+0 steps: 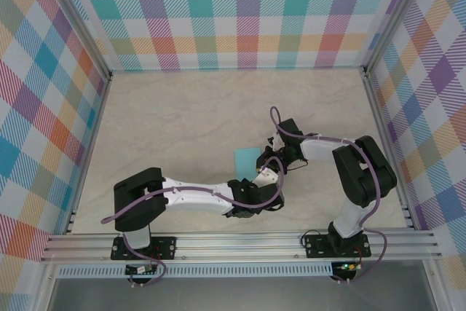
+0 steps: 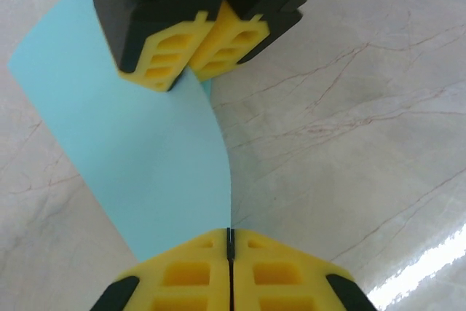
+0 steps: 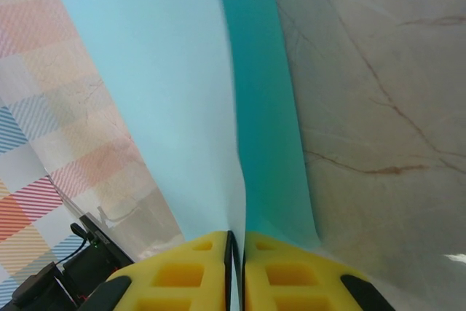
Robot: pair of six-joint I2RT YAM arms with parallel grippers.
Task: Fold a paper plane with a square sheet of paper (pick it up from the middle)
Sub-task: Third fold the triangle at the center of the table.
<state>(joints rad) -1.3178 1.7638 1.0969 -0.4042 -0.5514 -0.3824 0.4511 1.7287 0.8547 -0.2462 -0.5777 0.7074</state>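
— Fingers of the left gripper: how do they stand?

— Pressed together, yellow pads face to face at 6 o'clock of the left wrist view. One edge of the square sheet of paper runs into the seam between them, so they hold the sheet.

— And the right gripper?

— It comes in at 12 o'clock of that same view, pads closed on the same edge of the sheet. From its own wrist camera the pads sit at 6 o'clock with only a hairline gap, and the paper goes straight into it.

— So where is the sheet?

— Between the two grippers, pinched at two places along the same edge. In the left wrist view it bows from 12 down to 6 o'clock and spreads toward 10 o'clock over the pale marbled table. In the right wrist view it rises from the pads toward 12 o'clock. There is a pale face on the 11 o'clock side and a darker teal strip on the 1 o'clock side, and they meet along a line that runs into the pads. Crease or mere bend, I cannot tell.

— From above?

— Near the middle of the table, a small teal patch shows at 10 o'clock of where the two grippers meet. The rest is hidden under them. Whether any part rests on the table, I cannot tell.
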